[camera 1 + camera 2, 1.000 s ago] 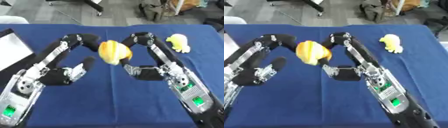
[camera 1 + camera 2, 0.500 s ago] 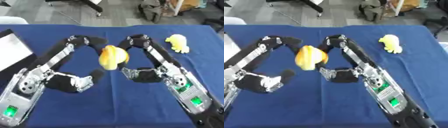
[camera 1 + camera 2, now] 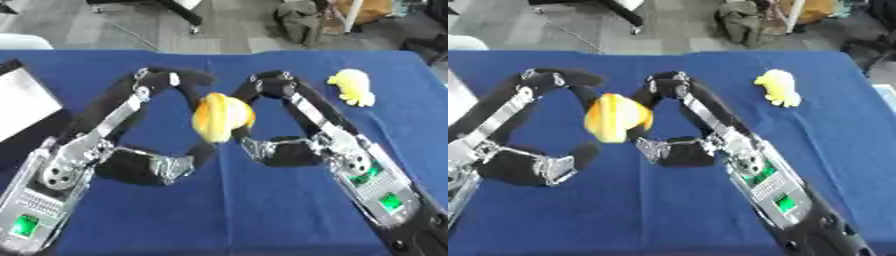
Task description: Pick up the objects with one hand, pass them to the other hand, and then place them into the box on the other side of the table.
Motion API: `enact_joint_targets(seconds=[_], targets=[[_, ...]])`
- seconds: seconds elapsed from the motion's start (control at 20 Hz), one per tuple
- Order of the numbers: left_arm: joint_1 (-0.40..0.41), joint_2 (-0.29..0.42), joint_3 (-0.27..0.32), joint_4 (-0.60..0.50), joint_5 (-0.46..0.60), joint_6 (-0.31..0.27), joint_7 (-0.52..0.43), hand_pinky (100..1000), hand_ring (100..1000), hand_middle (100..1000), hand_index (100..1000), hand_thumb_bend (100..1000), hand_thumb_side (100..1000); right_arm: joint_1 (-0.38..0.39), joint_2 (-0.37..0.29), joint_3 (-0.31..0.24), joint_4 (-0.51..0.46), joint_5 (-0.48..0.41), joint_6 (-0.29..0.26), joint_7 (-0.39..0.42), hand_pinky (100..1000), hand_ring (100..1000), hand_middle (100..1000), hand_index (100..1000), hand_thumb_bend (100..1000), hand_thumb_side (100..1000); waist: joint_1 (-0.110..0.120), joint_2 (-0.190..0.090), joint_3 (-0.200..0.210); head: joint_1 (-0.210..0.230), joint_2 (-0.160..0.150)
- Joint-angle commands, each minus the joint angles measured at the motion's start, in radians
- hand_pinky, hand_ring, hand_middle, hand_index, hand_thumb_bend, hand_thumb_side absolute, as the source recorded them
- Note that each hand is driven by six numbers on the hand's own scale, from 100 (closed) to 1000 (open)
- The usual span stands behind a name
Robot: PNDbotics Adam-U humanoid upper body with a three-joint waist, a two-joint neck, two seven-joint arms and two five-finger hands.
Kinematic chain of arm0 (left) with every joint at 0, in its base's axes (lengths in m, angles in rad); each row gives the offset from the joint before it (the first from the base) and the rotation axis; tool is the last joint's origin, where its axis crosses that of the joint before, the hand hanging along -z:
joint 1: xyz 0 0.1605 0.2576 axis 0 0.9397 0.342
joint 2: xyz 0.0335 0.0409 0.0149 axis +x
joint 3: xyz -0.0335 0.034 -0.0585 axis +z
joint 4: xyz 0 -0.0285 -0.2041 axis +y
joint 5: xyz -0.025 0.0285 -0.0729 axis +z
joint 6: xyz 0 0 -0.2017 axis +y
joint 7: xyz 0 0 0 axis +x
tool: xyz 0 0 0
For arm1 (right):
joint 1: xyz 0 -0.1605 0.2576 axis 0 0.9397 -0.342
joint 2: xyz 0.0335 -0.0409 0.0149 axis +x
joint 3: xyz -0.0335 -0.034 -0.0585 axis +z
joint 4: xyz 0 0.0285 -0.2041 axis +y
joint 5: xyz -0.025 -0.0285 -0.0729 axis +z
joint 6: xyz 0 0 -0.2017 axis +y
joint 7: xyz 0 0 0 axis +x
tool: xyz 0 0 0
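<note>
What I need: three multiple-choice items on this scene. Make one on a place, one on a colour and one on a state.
1. Where does the pale yellow object lie?
A. Far right of the table
B. In the white box
C. Near left corner

2. What colour is the tablecloth?
A. Red
B. Blue
C. Green

3. How is the orange-yellow object placed?
A. Inside the white box
B. Touching the pale yellow object
C. Between the two arms, mid-table

Answers:
1 A: the pale yellow object rests alone on the far right.
2 B: the tablecloth is blue throughout.
3 C: the orange-yellow object sits between the left arm and the right arm.
</note>
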Motion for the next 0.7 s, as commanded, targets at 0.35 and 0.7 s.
enact_joint_targets(seconds=[0.35, 0.7], targets=[[0.035, 0.027, 0.037, 0.003, -0.068, -0.010, 0.050, 900, 723, 702, 852, 341, 482, -0.010, 0.000, -0.007, -0.022, -0.009, 0.004, -0.006, 587, 684, 278, 180, 100, 100, 0.001, -0.013, 0.000, -0.003, -0.003], [0.053, 0.041, 0.065, -0.017, -0.101, -0.009, 0.067, 898, 725, 704, 852, 352, 465, -0.011, 0.000, -0.009, -0.022, -0.012, 0.008, -0.009, 587, 685, 277, 180, 100, 100, 0.002, -0.012, 0.000, -0.005, -0.003]])
